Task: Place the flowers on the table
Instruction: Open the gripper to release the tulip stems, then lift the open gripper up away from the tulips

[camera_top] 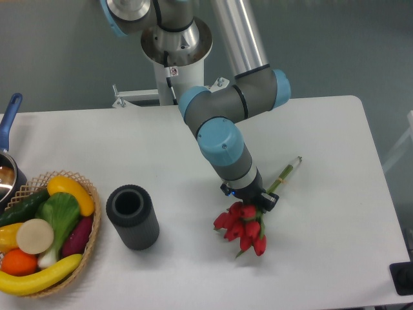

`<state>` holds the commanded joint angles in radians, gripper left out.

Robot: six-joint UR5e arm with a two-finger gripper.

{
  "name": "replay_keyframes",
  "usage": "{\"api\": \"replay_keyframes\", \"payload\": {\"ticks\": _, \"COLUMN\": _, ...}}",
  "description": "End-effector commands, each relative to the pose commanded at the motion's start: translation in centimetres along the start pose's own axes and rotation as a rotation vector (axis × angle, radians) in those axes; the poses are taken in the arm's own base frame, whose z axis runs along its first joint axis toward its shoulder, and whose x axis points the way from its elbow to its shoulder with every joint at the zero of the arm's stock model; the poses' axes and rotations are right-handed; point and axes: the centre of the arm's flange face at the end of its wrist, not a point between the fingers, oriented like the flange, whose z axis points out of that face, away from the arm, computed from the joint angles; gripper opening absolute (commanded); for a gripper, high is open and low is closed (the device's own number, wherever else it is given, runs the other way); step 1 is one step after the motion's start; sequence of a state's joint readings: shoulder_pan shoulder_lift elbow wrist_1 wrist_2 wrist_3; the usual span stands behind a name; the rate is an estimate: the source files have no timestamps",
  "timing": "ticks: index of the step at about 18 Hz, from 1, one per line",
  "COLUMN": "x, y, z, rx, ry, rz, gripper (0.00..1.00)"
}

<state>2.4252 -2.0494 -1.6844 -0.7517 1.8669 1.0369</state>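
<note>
White bench [322,129] fills most of the shot, rounded corners at the far and near right. Robot arm [222,139] reaches down from its mount at the back edge to a spot right of centre. Wicker basket [95,223] of toy fruit & veg sits at the near-left corner, w/ a dark upright cylinder [133,217] just beside it. A pot [8,171] w/ blue handle is cut off by the left edge.

The flowers [244,227], red tulips, are under the wrist w/ heads toward the camera and the green stems running up-right to a pale tip; contact with the bench under the heads can't be confirmed or ruled out. The gripper [253,200] sits at the neck of the bunch; jaws are hidden by wrist and blooms, so can't tell if they grip the stems or have let go.

Risk, as judged: if the jaws are still pinching when the arm lifts, the bunch gets dragged or flipped; a sideways retreat could snag leaves and sweep the bunch along.

Room: bare bench right of and beyond the flowers, near edge not far off, cylinder well apart to the left. Straight up looks the safest exit.
</note>
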Motion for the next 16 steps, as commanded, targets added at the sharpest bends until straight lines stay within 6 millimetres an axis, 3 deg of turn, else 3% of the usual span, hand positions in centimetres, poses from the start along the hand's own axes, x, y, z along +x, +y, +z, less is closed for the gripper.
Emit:
{"api": "replay_keyframes", "payload": {"ticks": 1, "x": -0.1, "y": 0.1, "z": -0.1, "rx": 0.001, "ry": -0.002, "rz": 0.001, "gripper": 1.0}}
{"api": "replay_keyframes", "payload": {"ticks": 5, "x": -0.6, "y": 0.2, "z": -1.6, "rx": 0.026, "ry": -0.041, "rz": -0.016, "gripper": 1.0}}
{"api": "replay_keyframes", "payload": {"ticks": 6, "x": -1.1, "y": 0.3, "z": -2.8, "rx": 0.045, "ry": -0.069, "rz": -0.032, "gripper": 1.0}}
{"api": "replay_keyframes", "payload": {"ticks": 9, "x": -2.5, "y": 1.6, "z": -8.7, "rx": 0.086, "ry": -0.148, "rz": -0.054, "gripper": 1.0}}
{"api": "replay_keyframes", "payload": {"ticks": 12, "x": -2.7, "y": 3.3, "z": -11.8, "rx": 0.084, "ry": -0.143, "rz": -0.043, "gripper": 1.0}}
{"api": "replay_keyframes", "payload": {"ticks": 13, "x": -2.8, "y": 4.6, "z": -14.3, "rx": 0.08, "ry": -0.14, "rz": 0.026, "gripper": 1.0}}
{"api": "replay_keyframes", "payload": {"ticks": 16, "x": -3.6, "y": 7.6, "z": -16.6, "rx": 0.102, "ry": -0.052, "rz": 0.237, "gripper": 1.0}}
